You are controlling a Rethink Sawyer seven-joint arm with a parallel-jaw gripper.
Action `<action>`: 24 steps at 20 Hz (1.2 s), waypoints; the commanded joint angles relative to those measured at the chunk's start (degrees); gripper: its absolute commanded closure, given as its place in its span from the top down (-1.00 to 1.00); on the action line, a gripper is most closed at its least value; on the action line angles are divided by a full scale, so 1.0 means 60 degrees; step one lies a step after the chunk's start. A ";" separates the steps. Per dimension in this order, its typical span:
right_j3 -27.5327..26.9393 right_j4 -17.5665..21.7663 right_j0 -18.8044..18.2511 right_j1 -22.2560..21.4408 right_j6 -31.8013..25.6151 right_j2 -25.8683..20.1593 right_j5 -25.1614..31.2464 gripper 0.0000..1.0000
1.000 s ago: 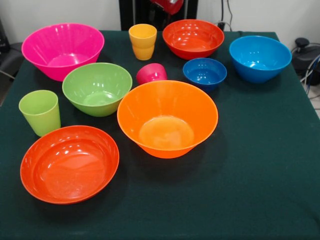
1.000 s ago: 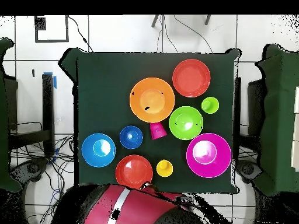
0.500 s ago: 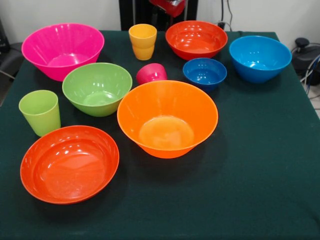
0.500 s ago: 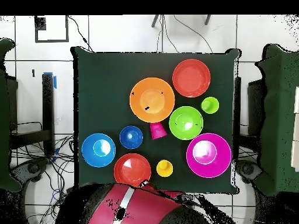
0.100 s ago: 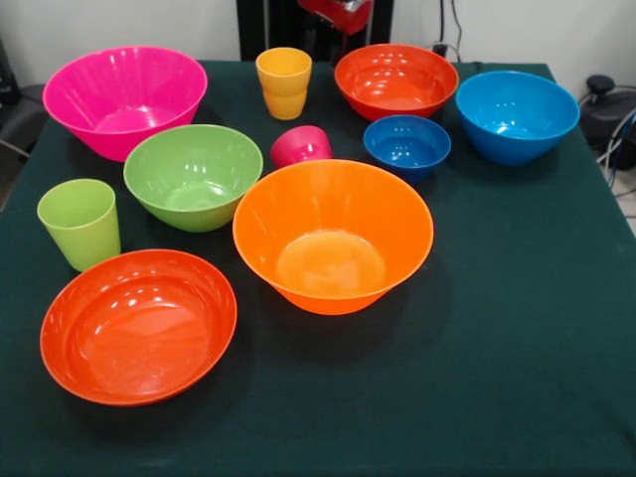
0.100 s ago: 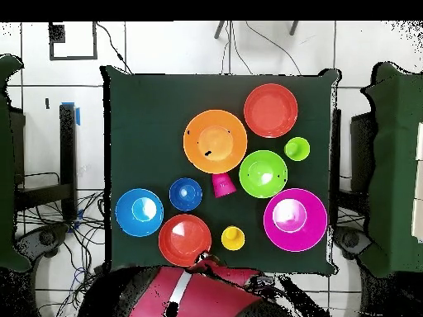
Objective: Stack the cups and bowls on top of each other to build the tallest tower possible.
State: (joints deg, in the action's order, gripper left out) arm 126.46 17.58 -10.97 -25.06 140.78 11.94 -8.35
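The bowls sit singly on the dark green cloth: big pink [image 5: 124, 97], green [image 5: 193, 175], big orange [image 5: 333, 234], near red-orange [image 5: 138, 324], far red-orange [image 5: 396, 79], light blue [image 5: 517, 114] and small dark blue [image 5: 406, 145]. The yellow-orange cup [image 5: 283, 81] and the lime cup [image 5: 79, 223] stand upright. The red-pink cup [image 5: 301, 146] lies tipped over. No tower shows. My gripper [image 5: 343, 12] hangs at the top edge, just behind the far red-orange bowl [image 6: 184, 240]. In the overhead view the gripper [image 6: 202, 260] is at that bowl's rim.
The red arm [image 6: 190, 290] reaches in over the table's [image 6: 140, 107] bottom edge in the overhead view. Cables and dark equipment [image 5: 606, 104] lie off the table's right side in the front view.
The far red-orange bowl has slid a little to the right in the front view, toward the light blue bowl. The gripper has shifted the same way with it.
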 commanded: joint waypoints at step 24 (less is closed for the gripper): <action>-0.0780 0.0685 -0.0632 -0.2968 -0.0974 -0.2225 0.3548 1.00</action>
State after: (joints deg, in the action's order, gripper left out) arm 126.42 19.58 -13.74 -40.10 140.78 7.30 4.05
